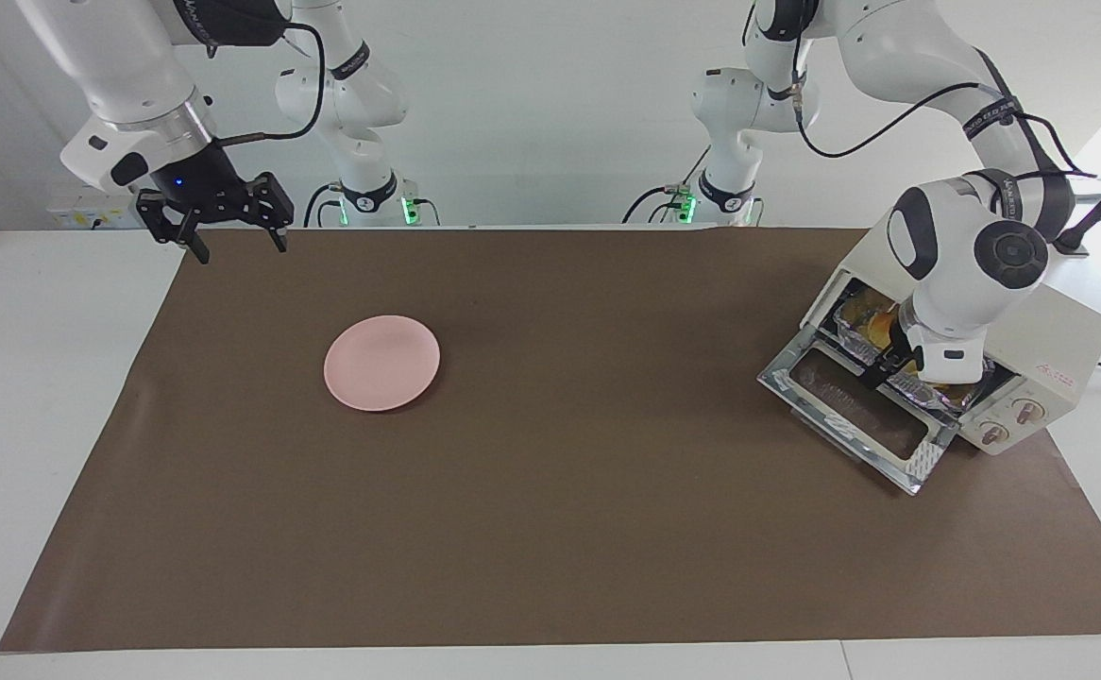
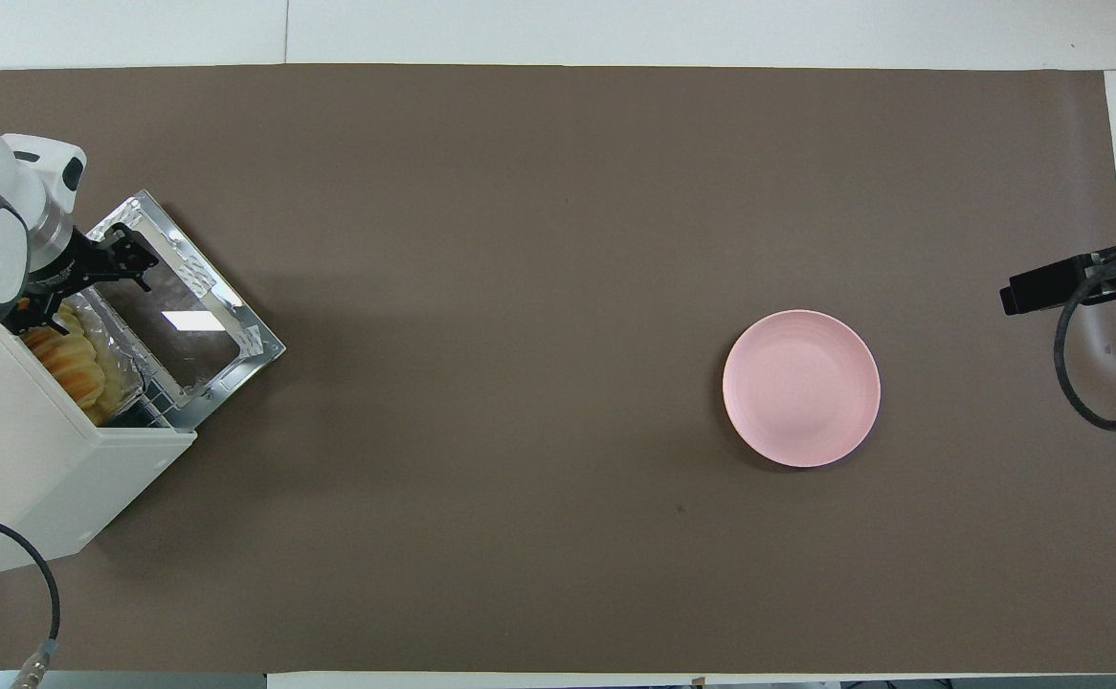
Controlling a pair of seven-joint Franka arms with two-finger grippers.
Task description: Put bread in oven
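Observation:
The cream-white oven [image 1: 1060,340] stands at the left arm's end of the table with its glass door [image 1: 853,406] dropped open. The yellow-orange bread [image 2: 65,359] lies inside on a crinkled foil tray [image 2: 122,349], and part of the bread [image 1: 872,321] shows past the arm. My left gripper [image 2: 127,260] is at the oven's mouth, over the door's hinge edge, open and holding nothing. Over the table at the right arm's end, my right gripper [image 1: 240,247] hangs open and empty while that arm waits.
A round pink plate [image 1: 381,363] with nothing on it lies on the brown mat [image 1: 550,529], toward the right arm's end. The oven's two knobs [image 1: 1008,420] face away from the robots. A black cable runs from the oven's back.

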